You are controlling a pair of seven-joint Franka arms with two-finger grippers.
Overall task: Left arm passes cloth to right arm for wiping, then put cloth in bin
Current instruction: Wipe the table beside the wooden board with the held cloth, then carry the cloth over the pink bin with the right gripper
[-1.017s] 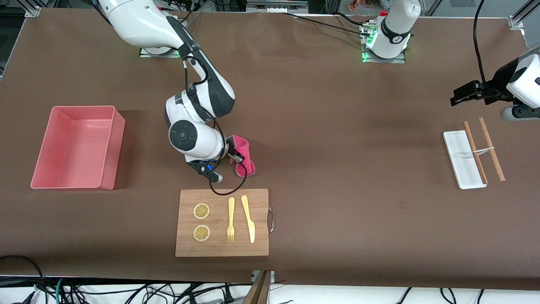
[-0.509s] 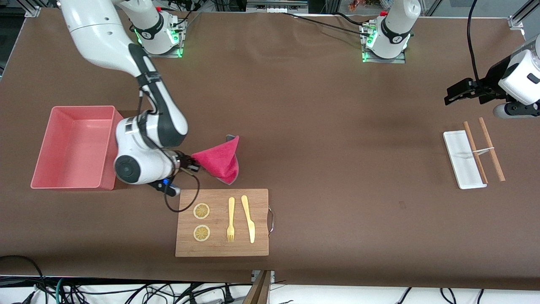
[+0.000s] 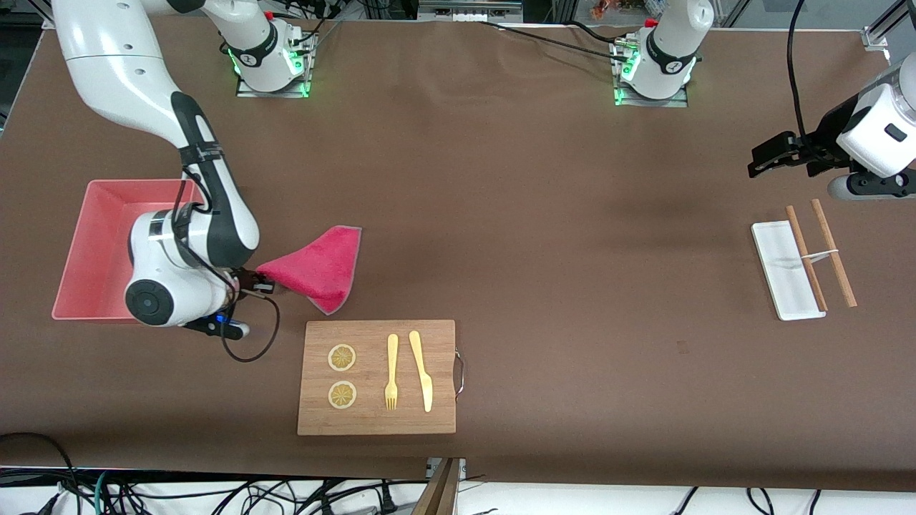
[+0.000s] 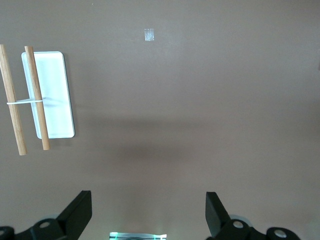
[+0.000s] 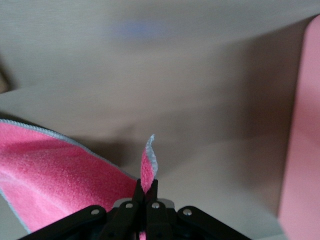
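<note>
**Cloth carried closer to the bin since the earlier frames**

The right gripper (image 3: 252, 280) is clamped on a corner of the cloth (image 3: 318, 267), fingers pinched tight on the fabric in the right wrist view (image 5: 146, 176). Since half a second ago, arm and cloth have moved toward the bin (image 3: 86, 250); the gripper is now just beside the bin's wall, and the cloth trails out between the bin and the cutting board (image 3: 377, 377), spread wider than before. The left gripper (image 3: 776, 151) waits with its fingers spread apart, near the white tray (image 3: 780, 275) and chopsticks (image 3: 823, 252), slightly higher than earlier.
</note>
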